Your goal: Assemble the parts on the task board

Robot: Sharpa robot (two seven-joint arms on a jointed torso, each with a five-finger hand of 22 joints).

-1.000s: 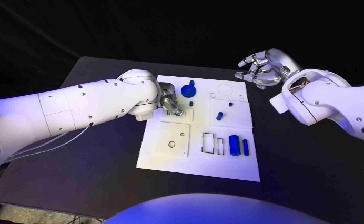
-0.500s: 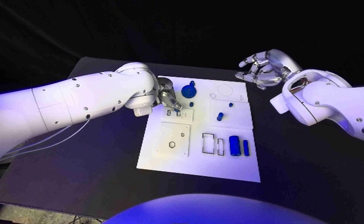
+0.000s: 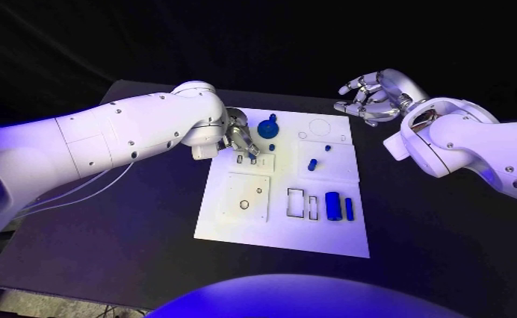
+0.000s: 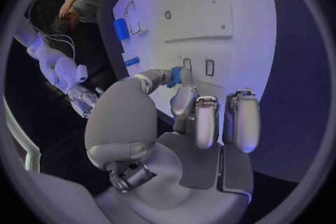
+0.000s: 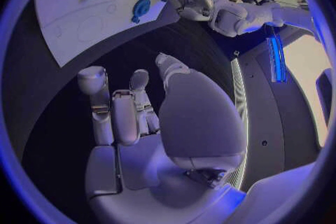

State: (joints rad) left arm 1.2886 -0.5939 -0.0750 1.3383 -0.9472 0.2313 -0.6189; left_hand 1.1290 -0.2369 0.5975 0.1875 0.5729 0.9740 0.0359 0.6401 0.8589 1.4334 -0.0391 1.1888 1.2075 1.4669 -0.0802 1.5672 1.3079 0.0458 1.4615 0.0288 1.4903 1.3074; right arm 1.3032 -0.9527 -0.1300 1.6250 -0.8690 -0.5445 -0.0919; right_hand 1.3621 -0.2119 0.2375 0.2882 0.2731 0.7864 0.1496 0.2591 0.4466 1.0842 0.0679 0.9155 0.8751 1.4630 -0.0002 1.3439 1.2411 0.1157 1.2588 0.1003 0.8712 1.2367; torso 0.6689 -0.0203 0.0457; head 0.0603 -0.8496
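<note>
The white task board [image 3: 282, 225] lies in the middle of the black table. My left hand [image 3: 240, 141] hovers over the board's left side, just above two small slots [image 3: 246, 160]. It pinches a small blue part [image 4: 175, 75] between thumb and a finger. A blue round disc [image 3: 267, 129] sits on the board beside that hand. Two small blue pegs [image 3: 312, 163] stand near the board's middle. A blue cylinder [image 3: 333, 206] and a blue bar [image 3: 349, 210] lie at the board's right side. My right hand [image 3: 372, 98] hangs beyond the board's far right corner, fingers apart and holding nothing.
A square plate with a round hole [image 3: 246, 198] and rectangular outlines [image 3: 296, 204] mark the near half of the board. A circle outline [image 3: 322, 127] lies at its far right. Black table [image 3: 140, 213] surrounds the board on all sides.
My left arm has swung a little away from me while its hand stays over the two small slots. The right hand has not moved.
</note>
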